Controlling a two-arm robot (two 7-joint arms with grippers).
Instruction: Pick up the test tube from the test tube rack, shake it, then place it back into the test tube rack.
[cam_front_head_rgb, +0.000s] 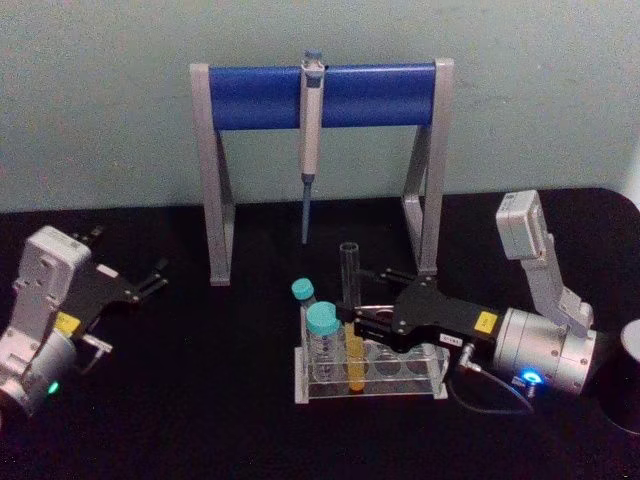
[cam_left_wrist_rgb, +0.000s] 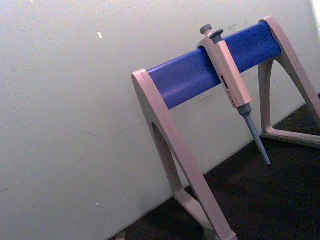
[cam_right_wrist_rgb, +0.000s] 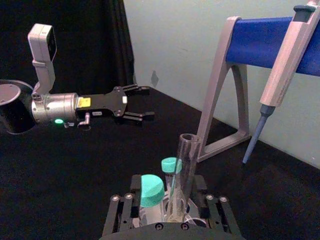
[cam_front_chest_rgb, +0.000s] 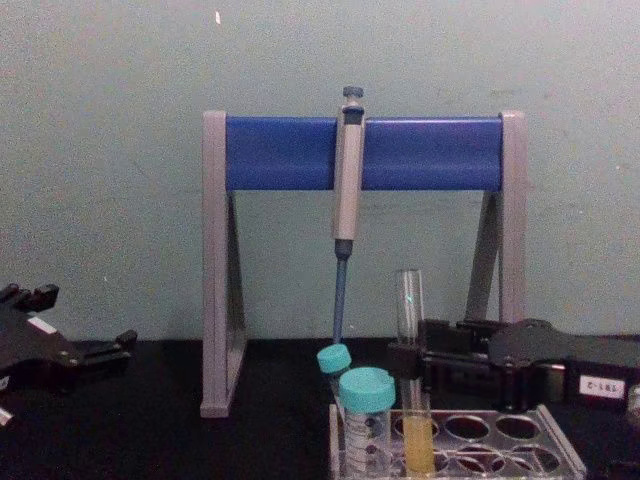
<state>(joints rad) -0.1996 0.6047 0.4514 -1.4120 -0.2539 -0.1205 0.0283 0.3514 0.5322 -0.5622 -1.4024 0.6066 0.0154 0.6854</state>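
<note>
Chest view shows the right gripper (cam_front_chest_rgb: 408, 362) around the test tube (cam_front_chest_rgb: 411, 372), which stands upright in the test tube rack (cam_front_chest_rgb: 500, 430), though whether the fingers have actually clamped it is hard to tell, while the left gripper (cam_front_head_rgb: 152, 283) idles spread apart.

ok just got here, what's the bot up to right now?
The right gripper has reached in from the right and sits around the test tube, which stands upright in the test tube rack with its yellow liquid at the bottom. Whether the fingers have actually clamped it is hard to tell. Two teal-capped tubes stand in the rack's left end. The left gripper is parked, open, off to the left. A pipette hangs on the blue stand behind.
</note>
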